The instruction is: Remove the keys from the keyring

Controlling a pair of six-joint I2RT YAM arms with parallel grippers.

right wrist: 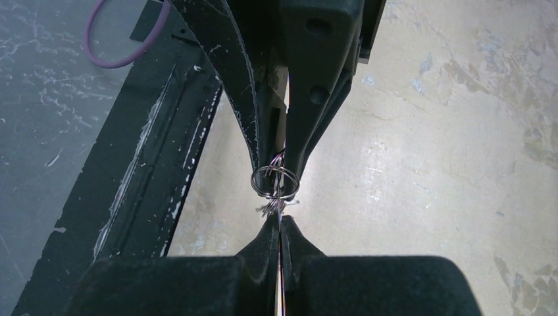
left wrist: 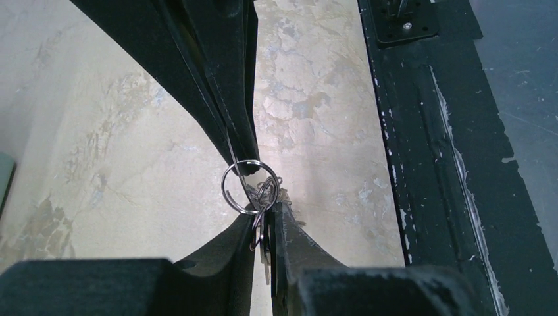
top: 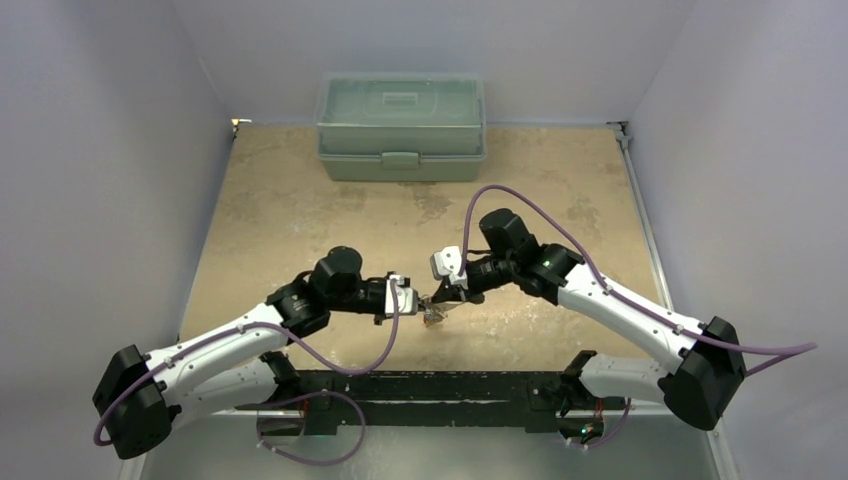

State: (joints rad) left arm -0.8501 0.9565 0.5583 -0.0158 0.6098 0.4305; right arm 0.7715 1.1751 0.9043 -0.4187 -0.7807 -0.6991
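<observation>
Left end effector (left wrist: 266, 217) closing on keys (left wrist: 264, 253); right end effector (left wrist: 249, 164) closed on thin flat piece attached to keyring (left wrist: 224, 187), just beyond keys, tips facing, both equally near.

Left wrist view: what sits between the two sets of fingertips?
The keyring, a round wire loop, with the keys bunched against it; no bare gap. Right wrist view agrees.

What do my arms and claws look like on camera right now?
Both the left arm and the right arm have white link shells and black joint housings, with a loose purple cable running along each. The left claw and right claw each have two matte black fingers tapering to narrow tips, some edges scuffed pale. A small green light shows on the right arm.
</observation>
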